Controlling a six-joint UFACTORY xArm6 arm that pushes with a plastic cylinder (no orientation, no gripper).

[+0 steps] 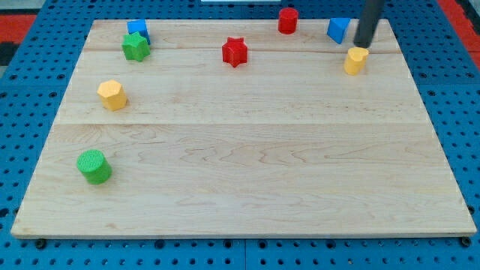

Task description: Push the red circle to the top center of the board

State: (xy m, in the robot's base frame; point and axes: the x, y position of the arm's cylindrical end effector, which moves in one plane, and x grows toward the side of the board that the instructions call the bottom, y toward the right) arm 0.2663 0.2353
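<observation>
The red circle (288,20) stands near the view's top edge of the wooden board (240,165), a little right of centre. A red star (235,52) lies below and to its left. My tip (364,45) is at the view's top right, well to the right of the red circle, between a blue block (339,30) on its left and a yellow block (356,60) just below it. Whether the tip touches either block cannot be told.
A blue block (137,30) and a green star (136,47) sit together at the top left. A yellow hexagon (112,95) lies at the left. A green circle (94,166) stands at the lower left. Blue pegboard surrounds the board.
</observation>
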